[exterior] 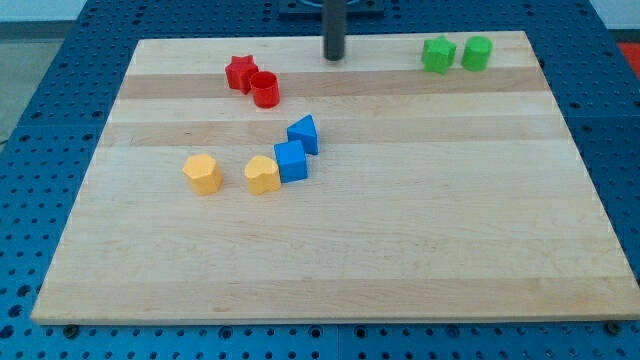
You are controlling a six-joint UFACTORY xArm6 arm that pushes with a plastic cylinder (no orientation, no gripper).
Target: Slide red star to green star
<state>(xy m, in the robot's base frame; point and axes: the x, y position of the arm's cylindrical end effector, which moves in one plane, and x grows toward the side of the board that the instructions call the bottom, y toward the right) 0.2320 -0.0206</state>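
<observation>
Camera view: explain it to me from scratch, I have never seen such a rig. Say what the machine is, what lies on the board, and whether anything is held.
There is one picture, from a single camera looking down at a wooden board on a blue perforated table. The dark rod at the view's top is the robot arm's end. It has no grasping tool and holds nothing; my tip only pushes blocks.

At the top left lie the red star and a red cylinder, touching. At the top right are the green star and another green block. Mid-board are two blue blocks and two yellow blocks.

My tip stands between the red and green pairs, touching neither.
</observation>
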